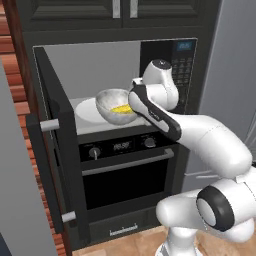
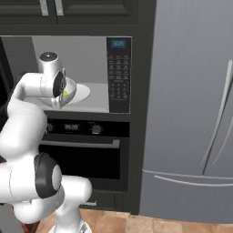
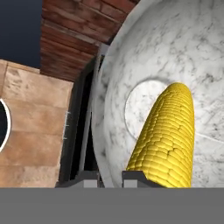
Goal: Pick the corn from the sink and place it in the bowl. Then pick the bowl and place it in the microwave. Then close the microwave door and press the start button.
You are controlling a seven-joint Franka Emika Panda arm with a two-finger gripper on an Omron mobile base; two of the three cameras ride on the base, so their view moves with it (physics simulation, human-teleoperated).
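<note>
Bowl (image 1: 113, 105): at the open microwave (image 1: 100, 65), in front of its white plate (image 1: 85, 111)
Corn (image 3: 168, 135): lying inside
Gripper (image 3: 112, 177): jaws narrow, pinching the bowl's rim

Flat, even rendered light across all 3 views, no clear source; the microwave (image 1: 112, 70) interior reads pale grey and bright against dim black cabinetry, with only faint soft shading under the bowl (image 1: 114, 106). Soft sheen, no hard glare, on the white arm and grey fridge (image 2: 191, 104). Base views slightly soft and low-resolution; in the hand view the corn (image 3: 168, 135) looks crisp, brick and floor textures coarse.
</note>
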